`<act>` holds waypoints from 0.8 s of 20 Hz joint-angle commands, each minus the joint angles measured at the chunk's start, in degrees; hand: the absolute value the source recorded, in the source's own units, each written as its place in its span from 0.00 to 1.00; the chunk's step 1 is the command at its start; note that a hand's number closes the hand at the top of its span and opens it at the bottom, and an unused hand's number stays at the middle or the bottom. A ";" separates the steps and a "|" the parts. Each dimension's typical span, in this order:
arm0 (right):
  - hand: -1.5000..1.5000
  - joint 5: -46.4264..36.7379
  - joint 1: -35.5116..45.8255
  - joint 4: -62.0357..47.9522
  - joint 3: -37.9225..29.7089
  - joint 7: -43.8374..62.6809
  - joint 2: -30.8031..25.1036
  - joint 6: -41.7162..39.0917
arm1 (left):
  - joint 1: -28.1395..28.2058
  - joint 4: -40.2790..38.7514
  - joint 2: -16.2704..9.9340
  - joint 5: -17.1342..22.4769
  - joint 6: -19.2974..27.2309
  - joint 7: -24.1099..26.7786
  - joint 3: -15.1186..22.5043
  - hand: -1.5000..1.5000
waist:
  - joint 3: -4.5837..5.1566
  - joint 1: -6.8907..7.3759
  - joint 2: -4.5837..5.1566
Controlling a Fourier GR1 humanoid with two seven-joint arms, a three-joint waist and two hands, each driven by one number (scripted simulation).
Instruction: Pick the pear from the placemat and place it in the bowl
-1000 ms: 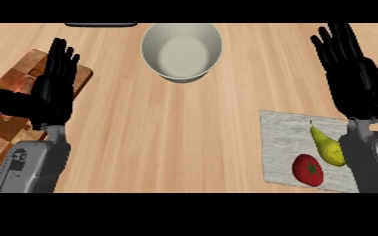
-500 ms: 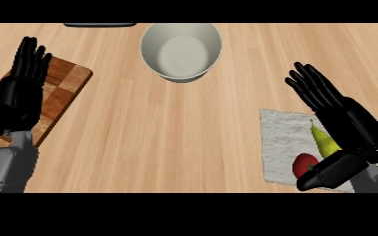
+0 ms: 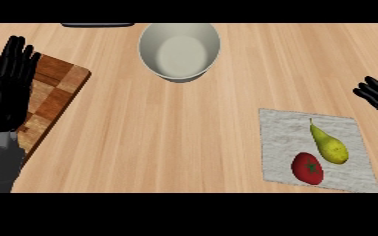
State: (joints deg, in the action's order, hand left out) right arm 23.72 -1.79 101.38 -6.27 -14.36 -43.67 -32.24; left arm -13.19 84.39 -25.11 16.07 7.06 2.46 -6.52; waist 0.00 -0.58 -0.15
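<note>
At the right edge only the fingertips of the right hand [image 3: 367, 91] show, so can't tell if it's open or curled. It's holding nothing, and the yellow-green pear [image 3: 328, 145] is untouched on the grey, cloth-looking placemat [image 3: 280, 130], right beside a glossy red tomato [image 3: 307, 168]. So basically the whole job's left: grab, carry, drop. The smooth rounded white bowl [image 3: 179, 51] sits well apart on the wood-grain surface [image 3: 162, 130]. Left hand [image 3: 16, 80] rests open over a checkered cutting board [image 3: 59, 82].

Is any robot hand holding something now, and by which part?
Nothing is held. The pear lies untouched on the placemat; the left robot hand is open.
</note>
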 commanded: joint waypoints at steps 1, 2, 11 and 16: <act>0.00 -0.31 1.80 -3.72 -7.70 1.45 -10.29 -5.70 | -0.56 1.31 0.32 0.16 0.28 -1.83 0.20 0.50 | 0.01 0.23 0.06; 0.00 -0.61 3.35 -7.43 -8.61 1.00 -12.10 -7.86 | 1.14 0.15 1.65 -1.17 -0.09 1.87 1.07 0.50 | 0.02 0.66 0.26; 0.00 -13.43 7.59 -12.07 -5.32 -4.41 -26.45 -26.03 | -0.68 -0.64 1.49 -1.17 -0.31 0.75 0.39 0.50 | -0.08 1.36 0.48; 0.00 -24.72 8.62 -11.12 1.95 -9.85 -25.47 -24.19 | -1.91 0.93 2.19 -1.82 0.40 -1.35 1.36 0.50 | -0.14 1.83 0.51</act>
State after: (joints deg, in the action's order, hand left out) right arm 6.09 5.68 92.82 -7.24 -15.07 -68.30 -49.77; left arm -14.47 85.08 -23.29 14.75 7.22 2.02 -5.58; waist -0.10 1.12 0.30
